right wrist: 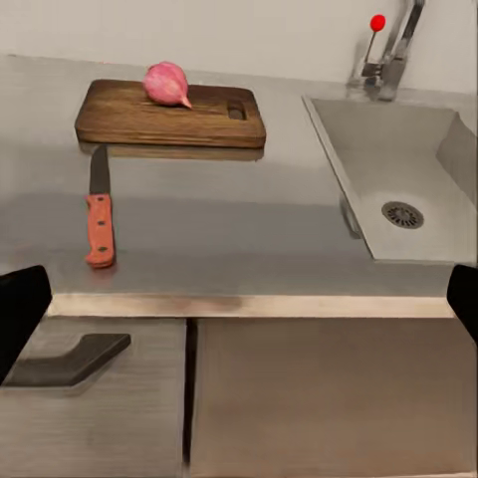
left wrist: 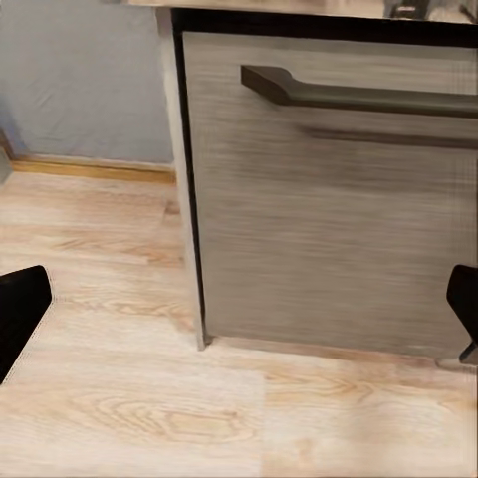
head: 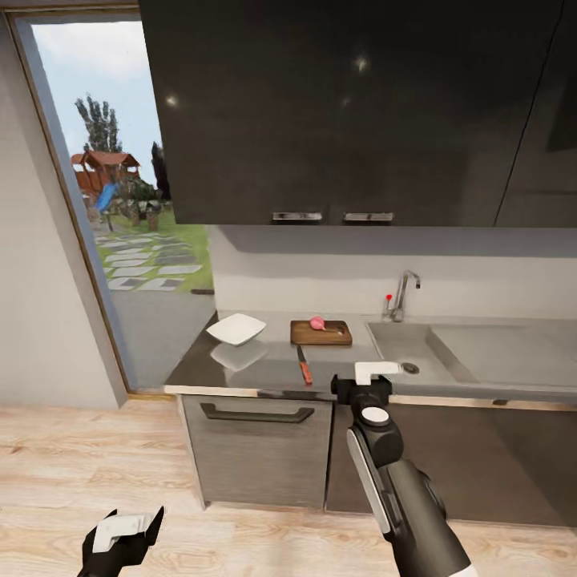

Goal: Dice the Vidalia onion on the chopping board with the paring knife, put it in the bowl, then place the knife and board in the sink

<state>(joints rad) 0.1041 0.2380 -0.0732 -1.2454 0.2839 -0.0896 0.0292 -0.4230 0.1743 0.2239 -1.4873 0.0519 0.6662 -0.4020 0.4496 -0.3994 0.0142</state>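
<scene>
The pinkish Vidalia onion (head: 318,323) (right wrist: 166,84) rests on the dark wooden chopping board (head: 321,332) (right wrist: 169,116), near its slot handle. The paring knife (head: 304,365) (right wrist: 100,211), red-orange handle toward the counter's front edge, lies on the glossy countertop (head: 264,369) in front of the board. A white square bowl (head: 236,328) sits left of the board. The steel sink (head: 405,346) (right wrist: 408,179) is to the right, its basin bare. My right gripper (head: 377,370) (right wrist: 239,309) hovers open at the counter's front edge, between knife and sink. My left gripper (head: 127,525) (left wrist: 239,314) hangs open low over the floor.
A chrome tap (head: 403,295) with a red knob stands behind the sink. Dark wall cabinets (head: 353,112) hang above the counter. Below it is a grey drawer front with a bar handle (head: 256,414) (left wrist: 349,95). A glass door (head: 120,200) is at the left, over wooden floor (head: 88,465).
</scene>
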